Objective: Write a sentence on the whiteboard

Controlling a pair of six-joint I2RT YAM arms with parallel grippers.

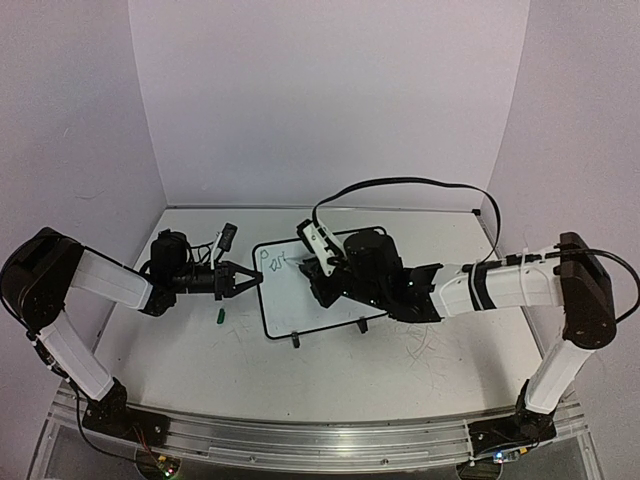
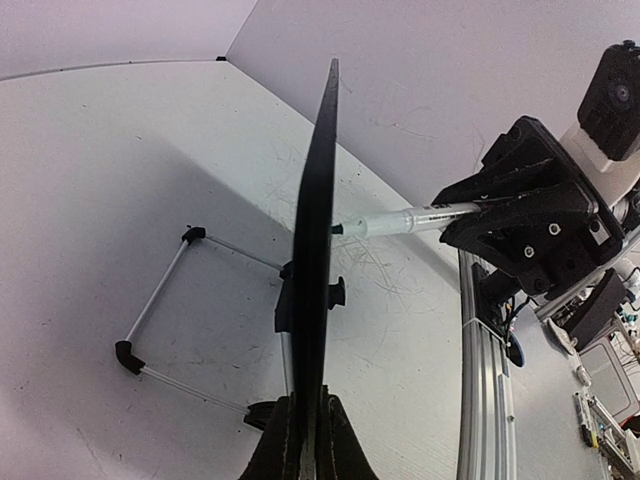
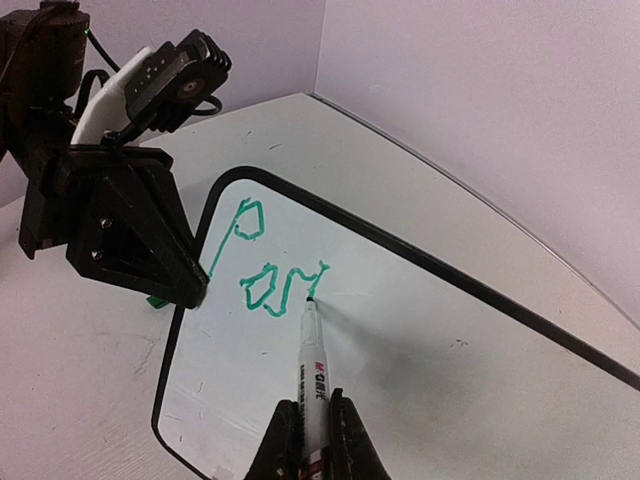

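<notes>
Sentence [image 3: 270, 275]: one short run of green letters, a P then a few more, near the whiteboard's [image 3: 430, 370] upper-left corner.
Marker [image 3: 315, 365]: one, tip touching the last letter, pinched by the right gripper [image 3: 312, 432].
Left gripper [image 2: 312, 440]: clamped on the board's left rim.
Green cap [image 1: 220, 316]: one, on the table [image 1: 400, 385] just left of the board.
Room: white board surface stretches right of the letters.

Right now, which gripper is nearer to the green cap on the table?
Left. The left gripper clamps the whiteboard edge near the green cap; the right gripper holds the marker at its face, farther off.
</notes>
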